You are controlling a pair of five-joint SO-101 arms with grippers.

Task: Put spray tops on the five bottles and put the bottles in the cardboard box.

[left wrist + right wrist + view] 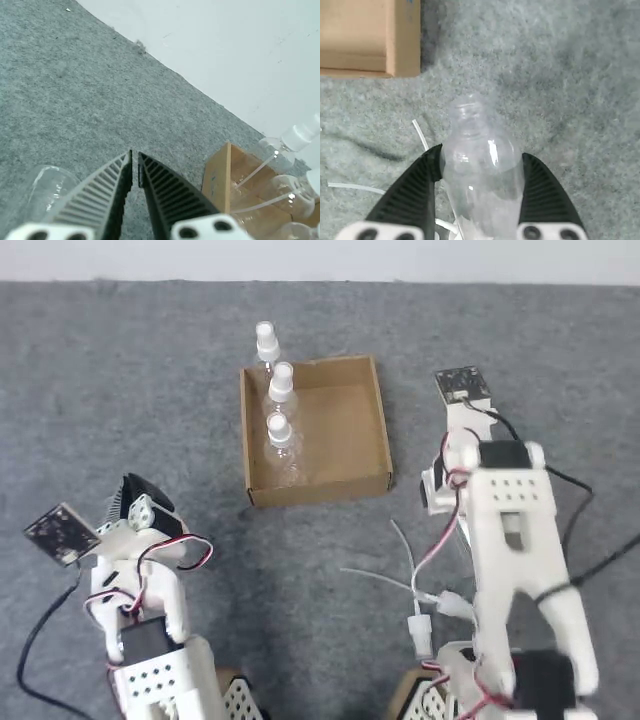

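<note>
Grey carpet (150,360) carries the cardboard box (340,430), with three capped bottles (283,435) standing along one wall. My right gripper (480,156) is clamped on an uncapped bottle (477,172), neck pointing forward, probably to receive a spray top (420,625); my left gripper (134,157) is closed, empty

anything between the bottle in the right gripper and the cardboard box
Nothing visible: bare grey carpet lies between the uncapped clear plastic bottle in the right gripper and the open brown cardboard box. Some thin white tubes lie flat nearby.
</note>
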